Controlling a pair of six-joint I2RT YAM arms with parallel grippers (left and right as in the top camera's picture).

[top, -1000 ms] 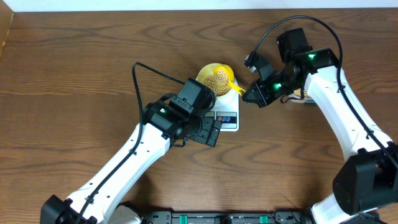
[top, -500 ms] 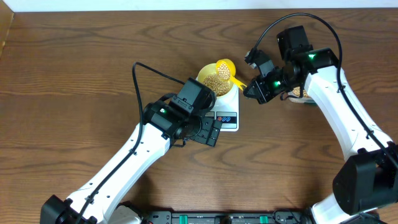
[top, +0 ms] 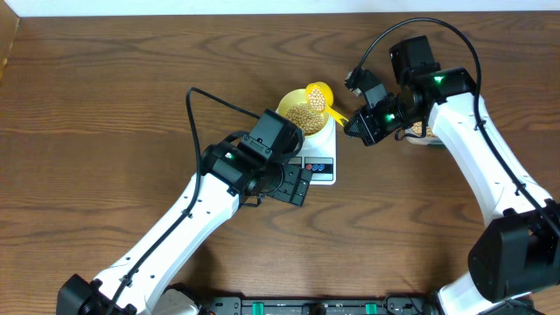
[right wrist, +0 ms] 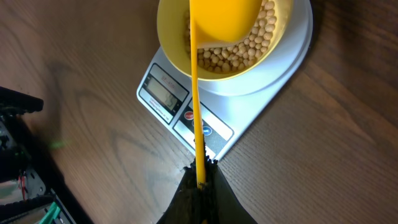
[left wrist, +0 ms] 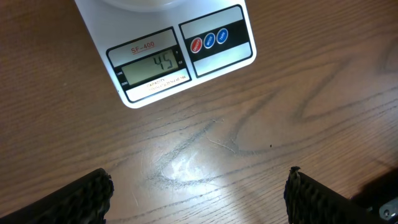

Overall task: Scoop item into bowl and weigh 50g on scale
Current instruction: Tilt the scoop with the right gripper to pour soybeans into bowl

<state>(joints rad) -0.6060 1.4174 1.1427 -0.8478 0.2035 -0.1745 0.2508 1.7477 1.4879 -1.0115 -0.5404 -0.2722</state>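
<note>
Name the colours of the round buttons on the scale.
One red and two blue buttons on the white scale, clearest in the left wrist view.

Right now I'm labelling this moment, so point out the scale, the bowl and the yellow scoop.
scale [left wrist: 152, 62], left wrist view, on its display.
bowl [right wrist: 169, 34], right wrist view, on its left inner wall.
yellow scoop [right wrist: 224, 17], right wrist view, on the outside of its cup.

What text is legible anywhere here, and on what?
"SF-400": red print on the scale front panel, above the screen.
"45": digits on the LCD display.
Fine print just under the display: too small to read.
Labels on the red and blue buttons: too blurred to read.
Overhead and right wrist views: nothing legible.
</note>
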